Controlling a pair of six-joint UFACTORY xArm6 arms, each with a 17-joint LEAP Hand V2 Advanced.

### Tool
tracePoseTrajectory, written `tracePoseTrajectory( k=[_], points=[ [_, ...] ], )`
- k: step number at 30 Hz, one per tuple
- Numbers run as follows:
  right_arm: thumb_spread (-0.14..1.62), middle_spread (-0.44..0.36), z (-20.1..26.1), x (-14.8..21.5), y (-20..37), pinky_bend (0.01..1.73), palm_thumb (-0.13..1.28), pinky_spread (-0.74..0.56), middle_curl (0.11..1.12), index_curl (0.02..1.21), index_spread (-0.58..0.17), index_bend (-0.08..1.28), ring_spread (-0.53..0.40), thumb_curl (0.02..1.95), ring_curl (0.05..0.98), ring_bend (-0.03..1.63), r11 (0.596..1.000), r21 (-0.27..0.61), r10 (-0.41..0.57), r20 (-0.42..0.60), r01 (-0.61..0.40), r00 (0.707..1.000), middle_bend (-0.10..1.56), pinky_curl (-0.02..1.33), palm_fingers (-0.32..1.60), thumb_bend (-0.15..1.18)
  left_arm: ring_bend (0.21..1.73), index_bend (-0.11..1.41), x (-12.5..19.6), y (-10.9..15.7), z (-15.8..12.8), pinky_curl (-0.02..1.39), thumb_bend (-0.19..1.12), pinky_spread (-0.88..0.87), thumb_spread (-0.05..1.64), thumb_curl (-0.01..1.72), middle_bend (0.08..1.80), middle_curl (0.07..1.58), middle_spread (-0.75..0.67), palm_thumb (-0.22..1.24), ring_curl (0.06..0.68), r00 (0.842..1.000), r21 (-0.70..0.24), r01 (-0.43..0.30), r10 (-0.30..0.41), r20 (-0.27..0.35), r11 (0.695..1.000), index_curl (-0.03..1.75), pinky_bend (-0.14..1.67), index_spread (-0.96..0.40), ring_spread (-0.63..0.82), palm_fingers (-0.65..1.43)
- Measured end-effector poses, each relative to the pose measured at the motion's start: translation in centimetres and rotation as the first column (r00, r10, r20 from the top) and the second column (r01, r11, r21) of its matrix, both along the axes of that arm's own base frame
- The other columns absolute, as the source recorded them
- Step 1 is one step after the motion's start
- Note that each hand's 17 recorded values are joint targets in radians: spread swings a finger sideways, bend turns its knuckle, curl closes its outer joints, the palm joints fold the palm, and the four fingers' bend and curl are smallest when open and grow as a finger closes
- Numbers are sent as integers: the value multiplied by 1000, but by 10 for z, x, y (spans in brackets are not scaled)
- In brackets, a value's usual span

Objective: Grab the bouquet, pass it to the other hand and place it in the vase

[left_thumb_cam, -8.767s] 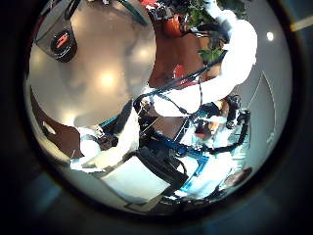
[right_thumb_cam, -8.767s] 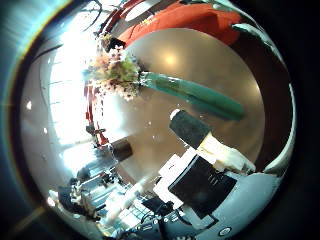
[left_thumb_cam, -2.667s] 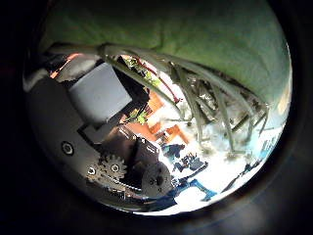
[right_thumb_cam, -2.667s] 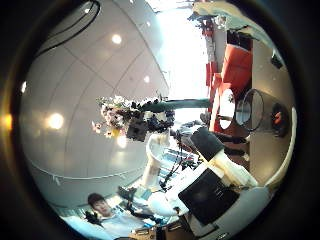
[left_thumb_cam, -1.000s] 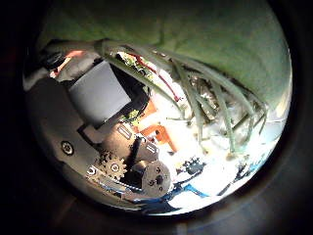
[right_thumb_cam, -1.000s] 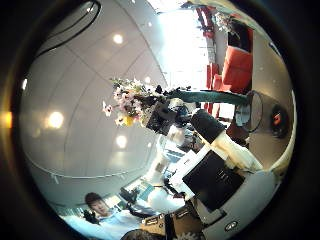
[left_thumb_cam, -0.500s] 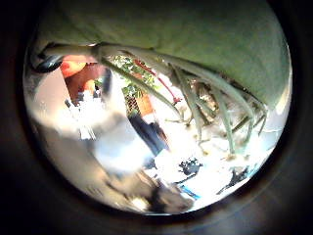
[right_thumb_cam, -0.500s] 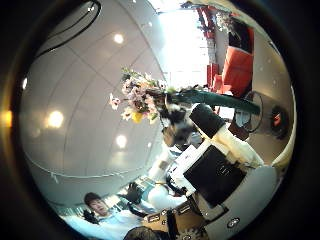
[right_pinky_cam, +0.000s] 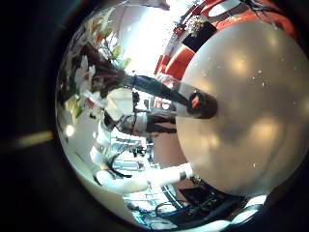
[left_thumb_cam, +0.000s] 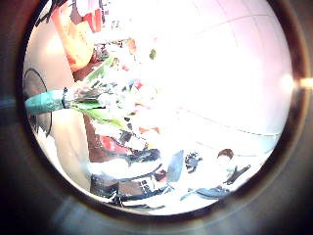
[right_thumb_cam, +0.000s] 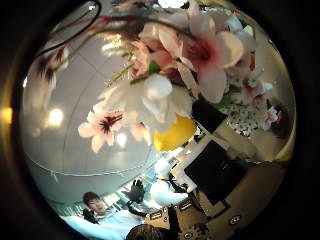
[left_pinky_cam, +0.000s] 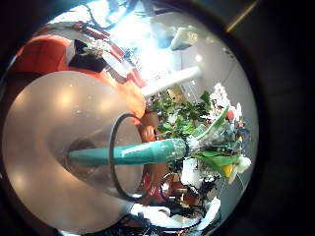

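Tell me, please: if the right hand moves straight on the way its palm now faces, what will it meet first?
Most likely the bouquet: its blossoms fill the right thumb side palm view, so they are very close. Exact depth is unclear.

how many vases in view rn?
1. A clear glass vase stands on the round table, with the bouquet's teal wrapped stem end down inside it. Others could be outside these palm views.

The bouquet [right_thumb_cam: 175, 85] crowds the right palm, its blossoms blocking passage there, while its wrapped stem [left_pinky_cam: 128, 152] goes down through the glass vase [left_pinky_cam: 123, 157] mouth on the round counter [left_pinky_cam: 44, 138], whose remaining surface is unobstructed.
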State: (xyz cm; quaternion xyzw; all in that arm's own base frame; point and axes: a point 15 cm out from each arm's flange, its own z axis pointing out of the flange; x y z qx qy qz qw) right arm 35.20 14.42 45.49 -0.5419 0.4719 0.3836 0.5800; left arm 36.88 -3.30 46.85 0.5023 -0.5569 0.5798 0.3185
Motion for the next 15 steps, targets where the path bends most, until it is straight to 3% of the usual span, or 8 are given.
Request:
tracePoseTrajectory(
  k=[7, 15],
  points=[
    [1011, -74, 5, -5, 5, 540, 793, 425, 422, 516, -316, 299, -43, 585, 257, 680, 1000, -5, 13, 15, -13, 1000, 370, 183, 497, -21, 526, 106, -32, -3, 28, 408, -40, 606, 761, 368, 165, 317, 594, 119, 166, 999, 47, -46, 45, 26, 998, 317, 182, 173, 663, -170],
    [1012, -76, 15, -13, 8, 550, 792, 413, 426, 523, -316, 291, -39, 588, 256, 681, 1000, -18, 15, 36, -14, 999, 363, 163, 511, -20, 484, 134, -57, -16, 26, 359, -37, 595, 768, 356, 167, 272, 585, 127, 164, 999, 110, -27, 31, -34, 994, 260, 186, 179, 667, -125]
  ],
)
